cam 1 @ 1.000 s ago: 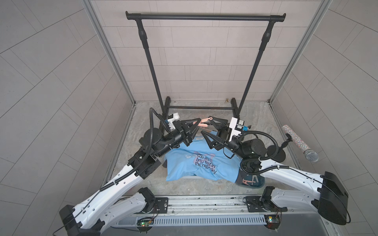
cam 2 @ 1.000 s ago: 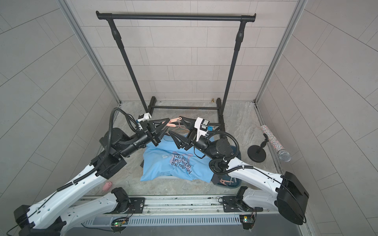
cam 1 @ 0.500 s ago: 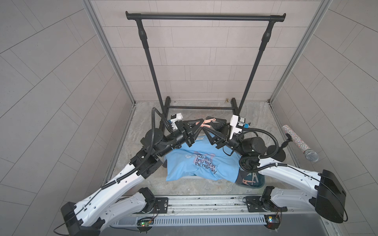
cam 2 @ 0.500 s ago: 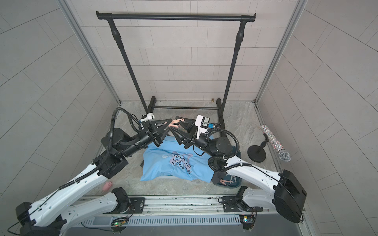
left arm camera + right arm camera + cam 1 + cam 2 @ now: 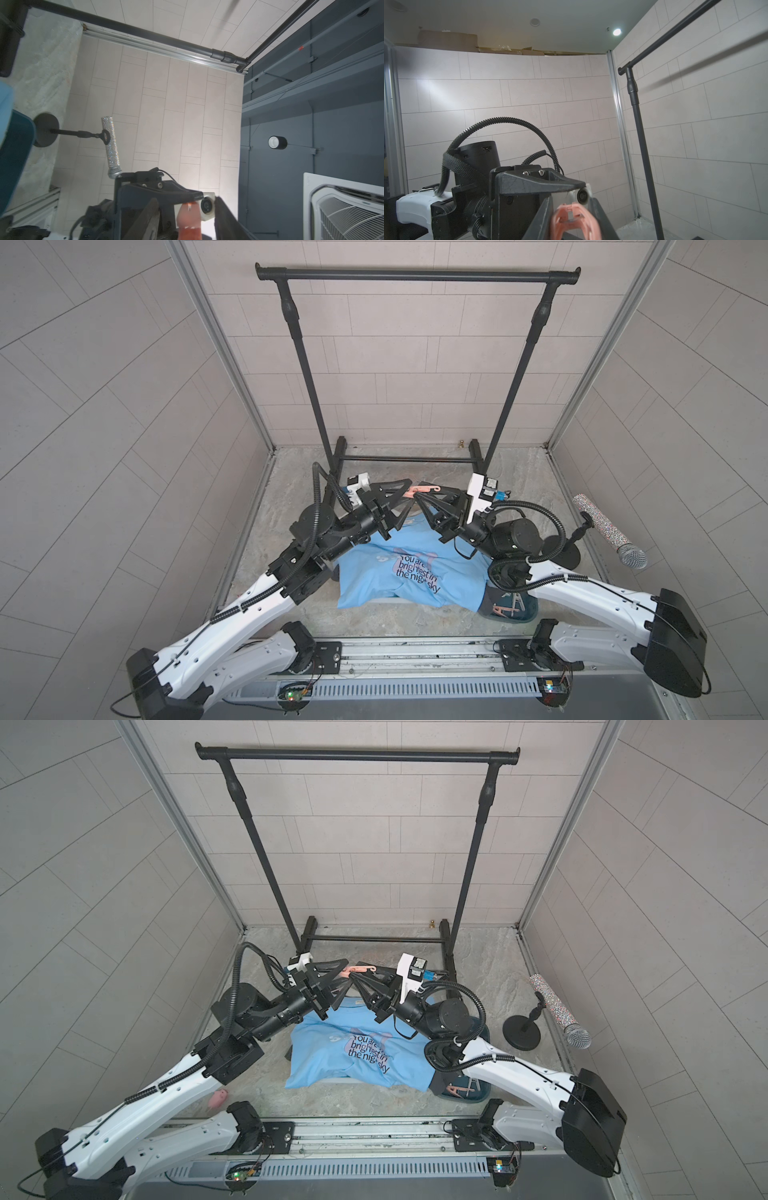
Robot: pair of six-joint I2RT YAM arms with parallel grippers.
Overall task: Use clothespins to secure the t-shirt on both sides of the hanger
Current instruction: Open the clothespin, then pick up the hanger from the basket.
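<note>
my right gripper (image 5: 572,216) pinches the coral pink clothespin (image 5: 422,490) in the air over the far edge of the blue t-shirt (image 5: 415,576); my left gripper (image 5: 187,218) sits open around the same pin, its fingers clear of it.

Soft, matt light-blue cloth for the t-shirt (image 5: 374,585), creased, with flat dark print. Smooth coral plastic with a faint sheen on the clothespin (image 5: 574,220). Satin black metal tubing for the garment rack (image 5: 415,275). Glossy white plastic on the arm shells (image 5: 232,624), matt black plastic at the joints, ribbed black plastic for the cable conduit (image 5: 508,119). Mottled grey stone look on the floor (image 5: 374,472), matt and slightly rough. Pale, smooth, matt tiles on the walls (image 5: 124,406); brushed metal for the corner rails (image 5: 178,252). Glittering, grainy coating on the microphone (image 5: 602,526) handle, shiny wire mesh at its head. Smooth dark-teal plastic on the basket (image 5: 528,610)
</note>
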